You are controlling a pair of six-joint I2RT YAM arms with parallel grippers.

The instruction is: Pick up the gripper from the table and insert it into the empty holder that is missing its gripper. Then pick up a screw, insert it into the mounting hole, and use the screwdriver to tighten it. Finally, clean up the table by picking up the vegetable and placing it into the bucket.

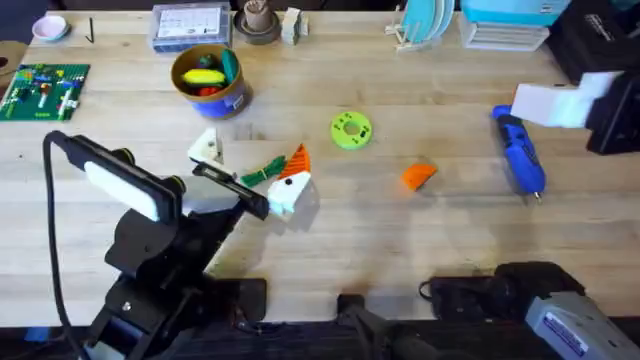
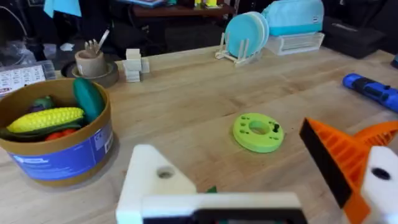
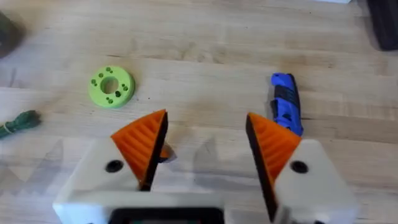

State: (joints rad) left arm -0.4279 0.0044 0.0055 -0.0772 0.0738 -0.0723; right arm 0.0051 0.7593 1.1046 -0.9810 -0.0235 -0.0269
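Observation:
The loose orange gripper (image 1: 419, 175) lies on the table right of centre. My left gripper (image 1: 250, 162) is open. One of its fingers carries an orange tip (image 2: 336, 155); the other is the bare white holder (image 2: 149, 180), with the mounting hole (image 2: 165, 173) in its flat face. The green vegetable (image 1: 262, 172) lies between these fingers. The blue screwdriver (image 1: 520, 152) lies at the right. The blue bucket (image 1: 210, 82) with a yellow rim stands at the back left, holding toy food. My right gripper (image 3: 205, 143) is open above the table, both orange tips in place.
A lime-green disc (image 1: 351, 130) with small holes sits mid-table. A green board (image 1: 45, 90), a clear box (image 1: 190, 25) and a dish rack (image 1: 425, 25) line the far edge. The white and black thing at the right edge is part of my right arm.

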